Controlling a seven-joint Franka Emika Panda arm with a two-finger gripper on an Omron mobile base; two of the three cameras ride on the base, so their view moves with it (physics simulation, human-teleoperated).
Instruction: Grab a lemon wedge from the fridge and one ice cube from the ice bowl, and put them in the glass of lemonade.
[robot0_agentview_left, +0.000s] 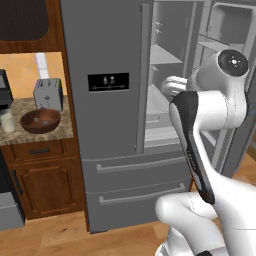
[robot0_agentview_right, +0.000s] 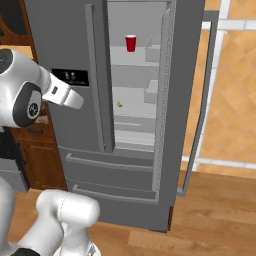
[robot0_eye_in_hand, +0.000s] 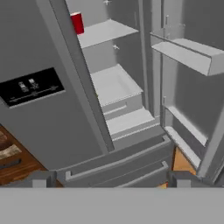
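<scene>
The grey steel fridge (robot0_agentview_left: 107, 125) (robot0_agentview_right: 60, 45) (robot0_eye_in_hand: 43, 118) stands with its right door swung open and its left door shut. A tiny yellow-green lemon wedge (robot0_agentview_right: 120, 104) lies on a middle shelf inside. My gripper (robot0_eye_in_hand: 111, 180) is open and empty, its two fingertips (robot0_eye_in_hand: 43, 178) wide apart. It hovers in front of the fridge and faces the open compartment from a short way off. On the counter to the left stand the dark reddish-brown ice bowl (robot0_agentview_left: 40, 120) and the glass of lemonade (robot0_agentview_left: 7, 121). The ice cube is hidden in the bowl.
A red plastic cup (robot0_agentview_right: 130, 43) (robot0_eye_in_hand: 77, 22) stands on the upper fridge shelf. The open door (robot0_agentview_left: 227, 35) (robot0_agentview_right: 186, 100) with its bins juts out on the right. A toaster (robot0_agentview_left: 48, 93) sits behind the bowl. Two lower drawers (robot0_agentview_left: 135, 180) are shut.
</scene>
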